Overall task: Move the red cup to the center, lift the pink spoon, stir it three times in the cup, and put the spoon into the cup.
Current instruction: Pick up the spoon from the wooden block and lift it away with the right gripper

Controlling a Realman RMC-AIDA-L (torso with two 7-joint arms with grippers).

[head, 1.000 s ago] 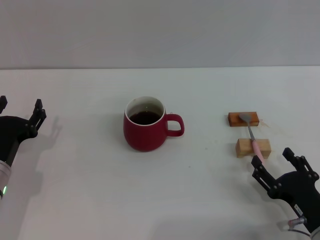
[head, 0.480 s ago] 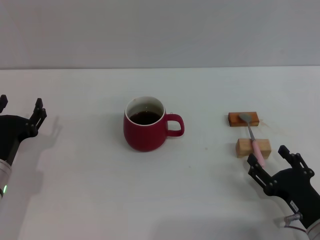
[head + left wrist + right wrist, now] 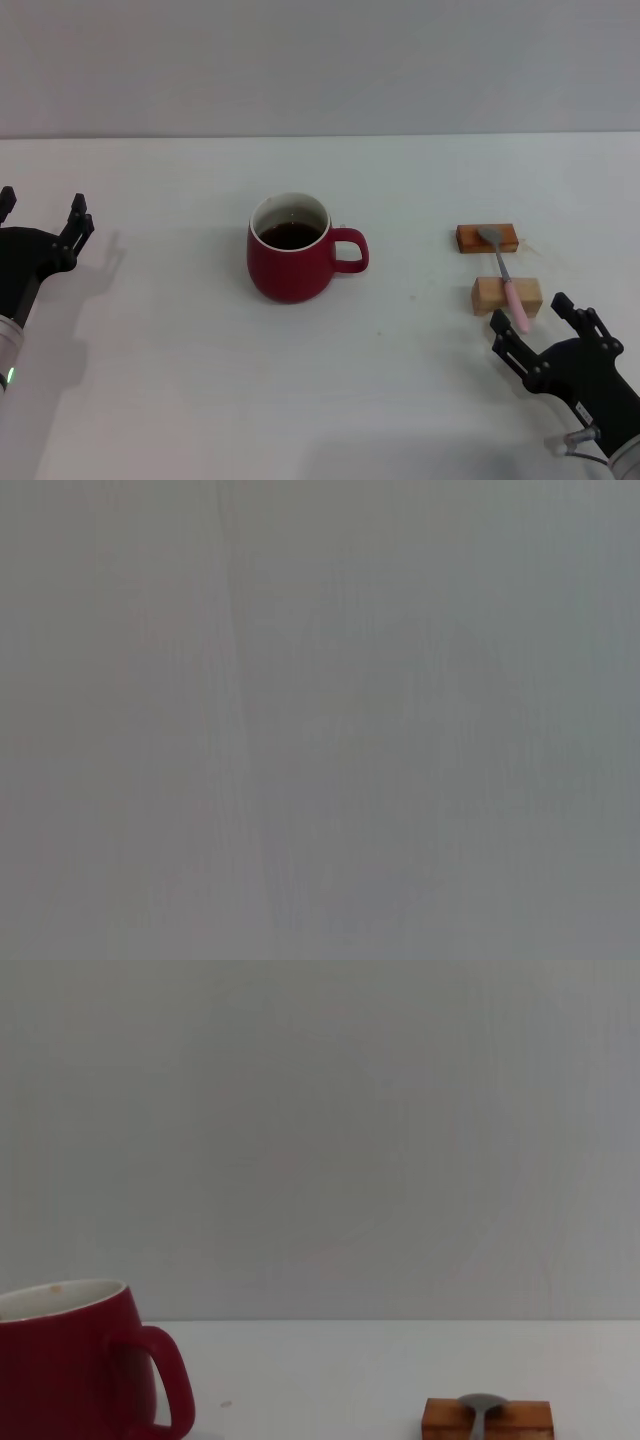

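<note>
The red cup (image 3: 291,258) stands upright near the middle of the white table, handle toward the right, dark liquid inside. It also shows in the right wrist view (image 3: 85,1360). The pink spoon (image 3: 507,280) lies across two blocks at the right, grey bowl on the reddish-brown block (image 3: 487,239), pink handle on the tan wooden block (image 3: 507,296). Its bowl shows in the right wrist view (image 3: 481,1405). My right gripper (image 3: 535,325) is open, just in front of the spoon's handle end. My left gripper (image 3: 42,215) is open and empty at the far left edge.
The white table (image 3: 180,370) meets a plain grey wall at the back. The left wrist view shows only a blank grey surface.
My right gripper has crept left and forward toward the spoon's handle end. The cup, the spoon and the left arm have not moved.
</note>
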